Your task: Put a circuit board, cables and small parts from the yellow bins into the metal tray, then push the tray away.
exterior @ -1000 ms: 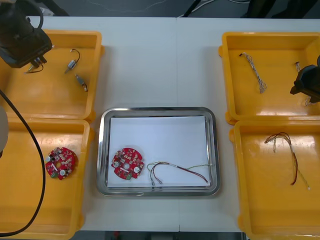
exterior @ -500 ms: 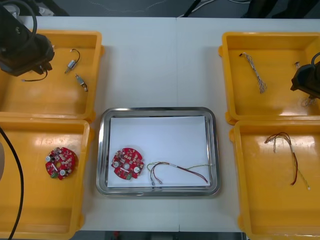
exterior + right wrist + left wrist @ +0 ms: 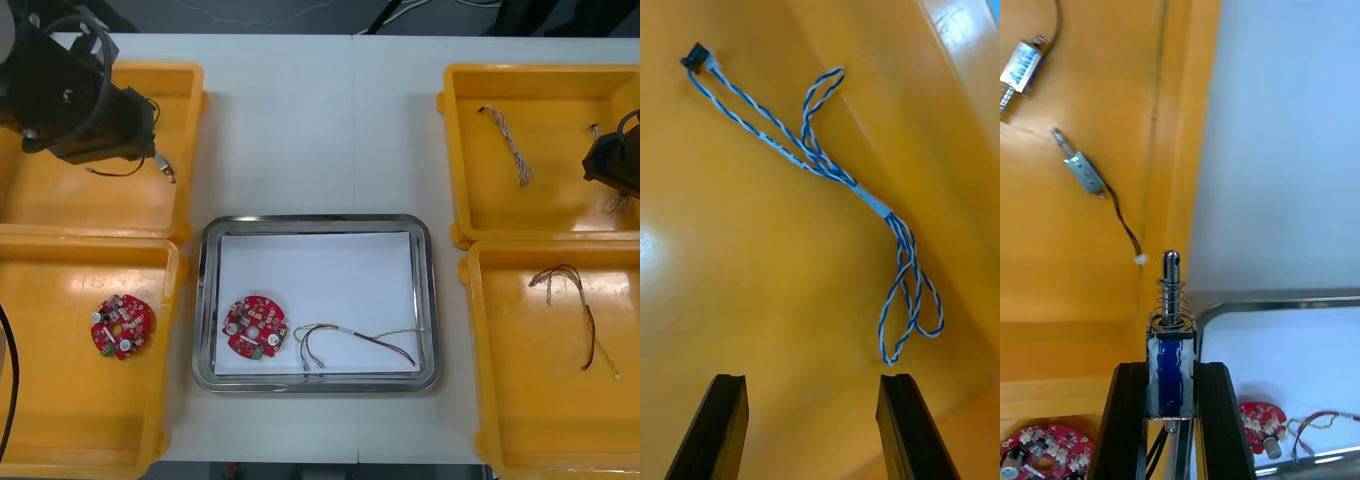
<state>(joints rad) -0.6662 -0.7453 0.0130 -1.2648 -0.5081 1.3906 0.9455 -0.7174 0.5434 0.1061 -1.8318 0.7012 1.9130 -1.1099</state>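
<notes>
My left tool (image 3: 1171, 371) has swung across the 10 o'clock yellow plastic bin (image 3: 60, 200) toward its inner wall, clamped on a small blue-bodied sprung metal part (image 3: 1170, 315). I judge this the carry: next, travel toward 4 o'clock over the shiny metal tray (image 3: 315, 222) and release. My right tool (image 3: 809, 381) moves down, spread, at 2 o'clock.

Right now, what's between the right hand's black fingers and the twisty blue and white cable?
Just bare floor of the yellow bin, seen in the right wrist view, between the open right hand and the twisted blue and white cable.
</notes>
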